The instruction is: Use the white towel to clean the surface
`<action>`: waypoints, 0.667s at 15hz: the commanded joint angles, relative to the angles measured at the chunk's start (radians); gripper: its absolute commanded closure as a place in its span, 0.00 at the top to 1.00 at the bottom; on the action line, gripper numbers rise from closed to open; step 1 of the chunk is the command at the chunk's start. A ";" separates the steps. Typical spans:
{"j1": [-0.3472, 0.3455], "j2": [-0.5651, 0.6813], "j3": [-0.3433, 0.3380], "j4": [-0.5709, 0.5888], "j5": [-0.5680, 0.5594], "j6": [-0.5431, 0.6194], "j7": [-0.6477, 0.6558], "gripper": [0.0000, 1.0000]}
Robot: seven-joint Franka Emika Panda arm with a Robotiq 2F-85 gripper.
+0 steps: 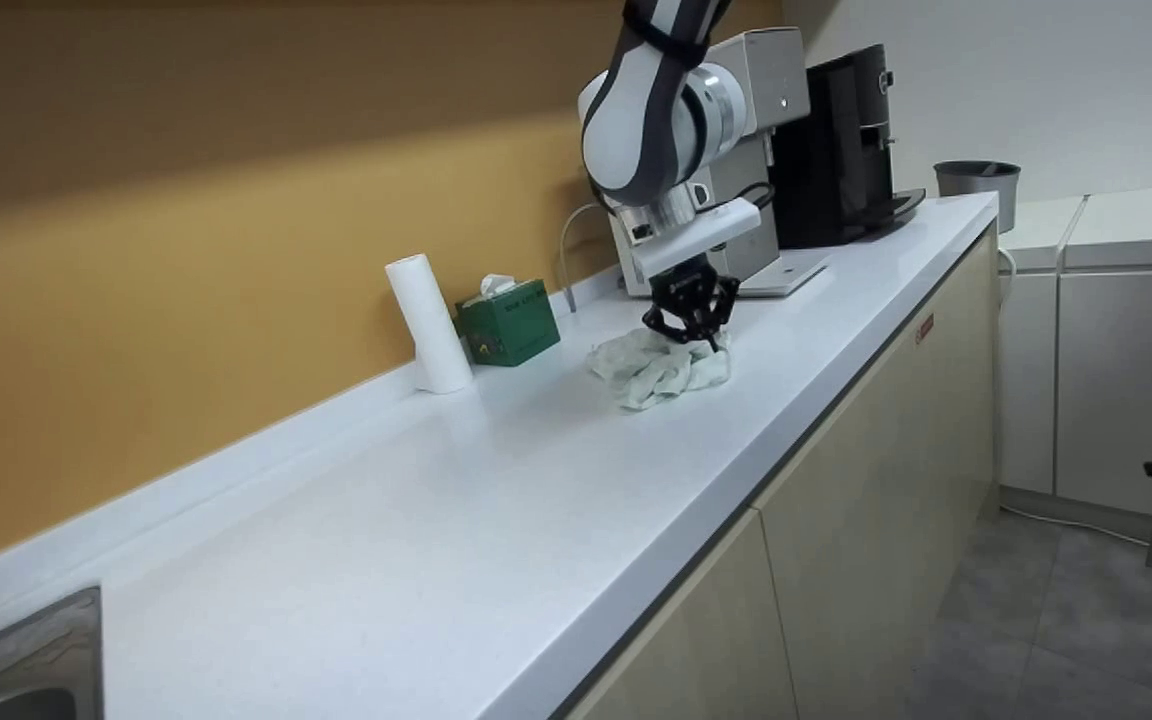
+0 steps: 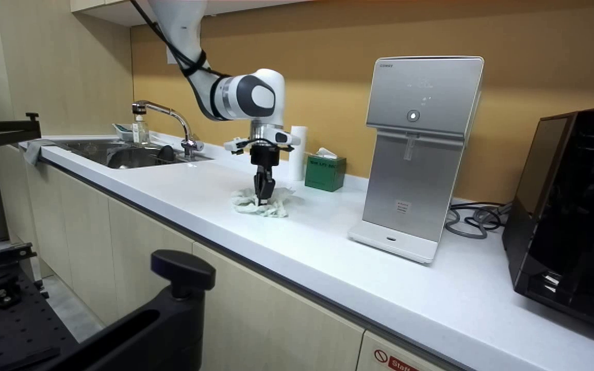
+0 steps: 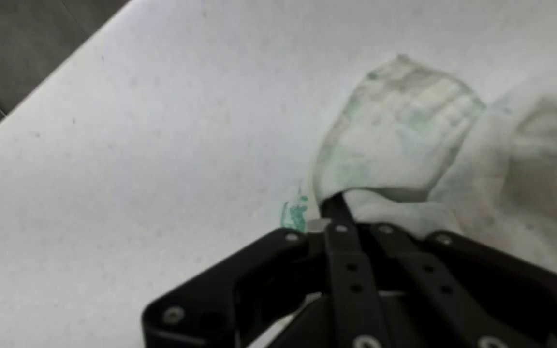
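the black two-fingered gripper [image 3: 331, 213] has its jaws clenched on the crumpled white cloth towel [image 3: 399, 140], the pinched fold partly hidden; the wrist view cuts the towel off, blurred at one side. it lies on the glossy white countertop [image 2: 323, 221], in front of the green cardboard tissue box [image 2: 324, 173]. beside that box stands a white paper roll [image 2: 298, 164]; behind the box, a mustard-yellow wall [image 2: 338, 113]; well apart from it, a stainless-steel sink [image 1: 46, 640], cut off in an exterior view.
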 commanded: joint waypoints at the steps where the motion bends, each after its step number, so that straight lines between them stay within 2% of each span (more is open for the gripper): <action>1: -0.009 -0.091 0.081 -0.122 0.009 -0.086 -0.067 0.01; 6: -0.011 -0.145 0.195 -0.209 0.059 -0.185 -0.215 0.01; 9: -0.007 -0.118 0.202 -0.204 0.037 -0.155 -0.168 0.01; 10: -0.012 -0.095 0.192 -0.192 0.042 -0.108 -0.136 0.01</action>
